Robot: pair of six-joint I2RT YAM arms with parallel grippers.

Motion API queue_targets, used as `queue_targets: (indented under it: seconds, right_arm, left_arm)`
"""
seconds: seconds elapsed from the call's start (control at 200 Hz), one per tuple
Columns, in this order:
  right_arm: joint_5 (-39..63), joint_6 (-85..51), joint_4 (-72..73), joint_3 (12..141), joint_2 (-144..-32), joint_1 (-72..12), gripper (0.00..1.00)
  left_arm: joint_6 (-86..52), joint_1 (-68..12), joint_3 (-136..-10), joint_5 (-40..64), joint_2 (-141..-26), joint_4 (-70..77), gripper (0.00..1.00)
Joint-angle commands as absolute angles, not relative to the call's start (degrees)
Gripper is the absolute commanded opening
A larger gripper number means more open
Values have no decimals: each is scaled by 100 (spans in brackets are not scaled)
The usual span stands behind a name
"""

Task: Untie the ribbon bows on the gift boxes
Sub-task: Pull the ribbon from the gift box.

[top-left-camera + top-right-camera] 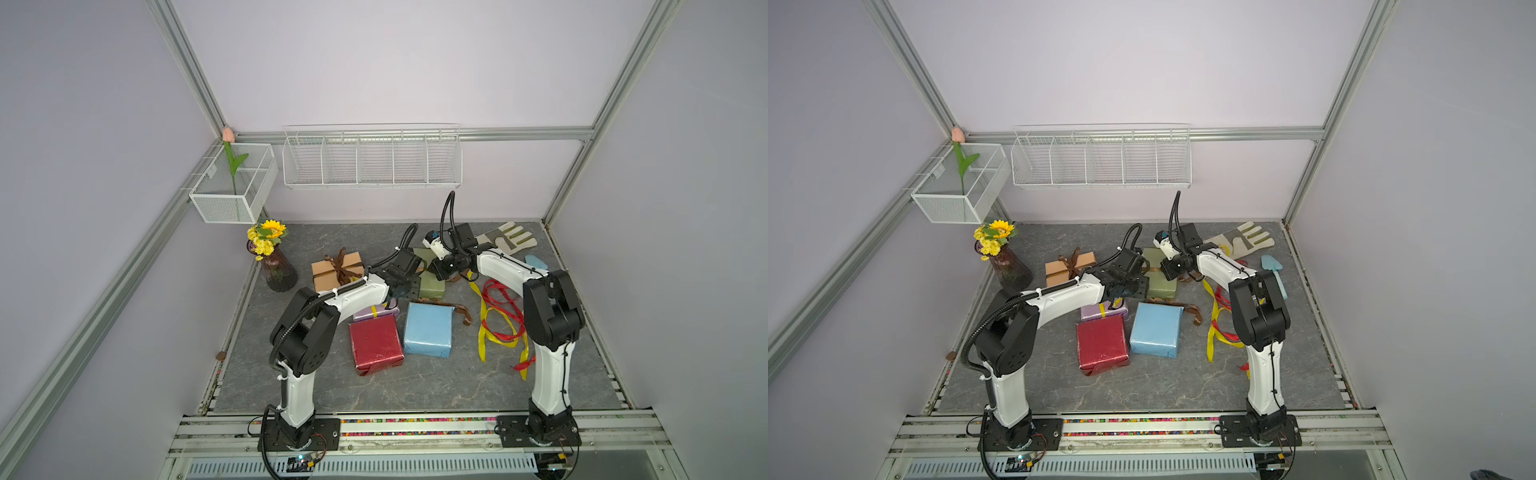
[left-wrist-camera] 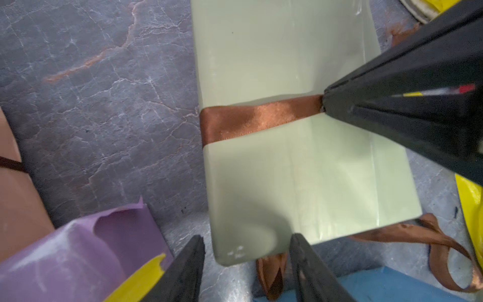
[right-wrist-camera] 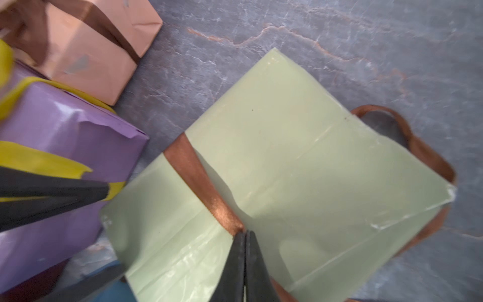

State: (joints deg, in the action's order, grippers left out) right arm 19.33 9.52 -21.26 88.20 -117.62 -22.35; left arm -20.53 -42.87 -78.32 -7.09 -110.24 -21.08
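The olive green gift box [image 2: 287, 170] lies toward the back middle of a grey, stone-veined surface [image 1: 374, 390], inside a cell of matte lilac walls [image 1: 395, 62] edged with aluminium rails [image 1: 519, 134]. A white wire basket [image 1: 372, 160] with 5 bins hangs on the back wall.

Around the olive box sit 4 more paper-wrapped rectangular boxes: a light blue box [image 1: 428, 334], a shiny red box [image 1: 375, 345], a tan box [image 1: 328, 272] carrying a tied dark brown bow [image 1: 343, 266], and a lilac box [image 1: 368, 312] banded in yellow. Loose yellow and red ribbons [image 1: 483, 332] curl on the surface to the right.

The olive box's smooth paper shows fold lines. Its long axis runs away from the left tool [image 2: 247, 238], and a satin brown ribbon [image 2: 256, 120] bands it across the short way, with loose ends trailing onto the surface. The right tool [image 3: 245, 232] is pressed together, pinching that band atop the box. The left tool stands spread at the box's near end; whether it touches the box cannot be told.
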Motion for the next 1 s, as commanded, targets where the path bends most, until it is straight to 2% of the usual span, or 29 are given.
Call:
queue_targets:
  seconds: [0.0, 0.205, 0.55, 0.995]
  right_arm:
    - [2773, 539, -2200, 8764, -11543, -2119, 7]
    - [3416, 54, -1894, 8679, -11284, -1969, 7]
    - [3952, -450, -1527, 8535, -10864, -1759, 7]
    - [3765, -707, -1519, 8743, -9879, -1744, 7]
  left_arm:
    - [-2031, -4289, -7999, -783, -10841, -2105, 55]
    - [-2039, -4289, -7978, -754, -10809, -2048, 55]
    - [-2070, -4289, -8020, -717, -10816, -1964, 55]
    - [-2079, -4260, -8217, -606, -11014, -1847, 55]
